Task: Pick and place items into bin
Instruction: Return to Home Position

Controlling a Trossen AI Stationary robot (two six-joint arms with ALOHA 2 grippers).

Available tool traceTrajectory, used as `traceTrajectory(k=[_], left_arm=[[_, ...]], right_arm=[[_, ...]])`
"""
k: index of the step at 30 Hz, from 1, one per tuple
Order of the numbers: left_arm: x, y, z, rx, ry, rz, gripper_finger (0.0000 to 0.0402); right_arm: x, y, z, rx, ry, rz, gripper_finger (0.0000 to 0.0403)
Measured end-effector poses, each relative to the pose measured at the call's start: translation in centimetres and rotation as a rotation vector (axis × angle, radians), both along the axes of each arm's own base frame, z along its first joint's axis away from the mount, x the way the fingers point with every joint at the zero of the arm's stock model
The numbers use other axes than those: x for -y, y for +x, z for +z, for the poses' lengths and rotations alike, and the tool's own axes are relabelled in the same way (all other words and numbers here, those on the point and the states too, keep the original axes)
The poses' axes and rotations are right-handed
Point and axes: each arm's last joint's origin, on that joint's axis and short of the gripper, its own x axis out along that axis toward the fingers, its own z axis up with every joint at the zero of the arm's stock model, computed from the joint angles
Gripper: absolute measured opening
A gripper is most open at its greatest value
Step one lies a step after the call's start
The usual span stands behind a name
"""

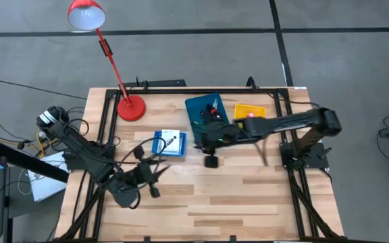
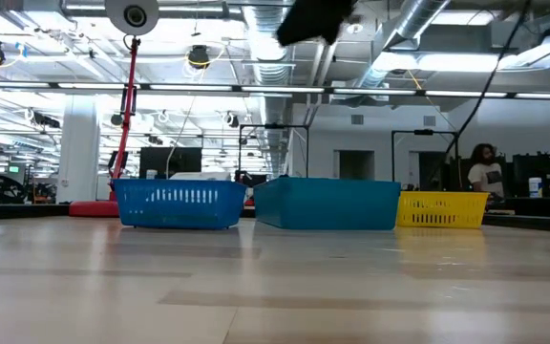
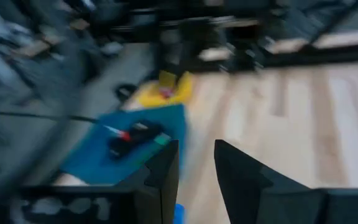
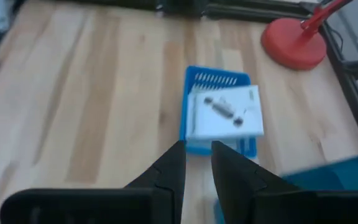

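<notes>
- Your right gripper [image 4: 197,146] hangs raised over the middle of the table. Its fingers are drawn close, with only a slim gap and nothing between them.
- Straight ahead of it, toward the robot's left, sits the blue basket [image 4: 216,78]. The white packet [image 4: 224,112] lies flat across the top of it. The packet's longer side seems to run across the gripper's line of reach, though blur makes that a soft call.
- Just beside that gripper, toward the table edge where the red lamp base [image 1: 131,108] stands, is the teal bin [image 1: 196,108]. It holds the black pieces [image 1: 213,111] with red accents.
- Further toward the robot's right, the yellow basket [image 1: 248,108] holds a pink bit [image 1: 250,115].
- Your left gripper [image 3: 196,144] is moving on the left, nearer the opposite edge. Its fingers are a little apart and empty, and it faces the teal bin from well off.
- You see no item loose on the bare wood, so I judge the sorting done; what is left is a retreat.
- For that retreat, what counts is that the right arm's base lies on the opposite side from the blue basket. Pull back away from the packet and stay high. The teal bin's wall beside the wrist is the one thing to clear.
</notes>
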Motion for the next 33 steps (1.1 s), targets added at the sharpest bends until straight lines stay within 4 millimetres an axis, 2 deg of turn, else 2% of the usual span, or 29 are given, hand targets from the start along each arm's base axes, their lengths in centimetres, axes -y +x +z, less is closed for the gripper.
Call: traceTrajectory(k=[3,5,7,10,12,16,19,24,29,33], left_arm=[[-0.1,-0.7,1.1,0.033,0.087,0.028,0.0094],[0.0,-0.8,2.0,0.017,0.143,-0.032,0.0094],[0.1,-0.7,3.0,0.009,0.166,-0.178,0.0094],[-0.1,-0.3,4.7,0.061,0.155,-0.498,0.0094],[-0.9,-0.3,5.9,0.116,0.144,-0.637,0.0094],[-4.1,-0.5,7.5,0.166,0.129,-0.703,0.0094],[-6.8,-0.5,8.2,0.189,0.101,-0.754,0.0094],[-11.3,0.2,8.5,0.2,0.027,-0.779,0.0094],[-15.1,1.0,7.5,0.126,-0.058,-0.717,0.0094],[-17.0,1.5,6.2,0.038,-0.122,-0.666,0.0094]], right_arm=[[-0.7,-3.1,2.3,-0.036,-0.007,0.029,0.007],[-0.9,-5.4,3.6,-0.061,-0.019,0.036,0.007],[-0.7,-7.7,4.9,-0.087,-0.033,0.033,0.007],[-0.3,-11.0,6.1,-0.145,-0.019,0.02,0.007],[-0.2,-12.9,6.7,-0.172,0.019,-0.017,0.007],[-0.1,-15.5,7.2,-0.233,0.076,-0.078,0.007],[0.1,-16.7,7.0,-0.302,0.108,-0.14,0.007],[0.4,-17.7,6.3,-0.401,0.103,-0.261,0.007],[0.4,-17.7,4.4,-0.469,0.097,-0.317,0.007],[0.3,-17.9,3.1,-0.518,0.115,-0.384,0.007]])
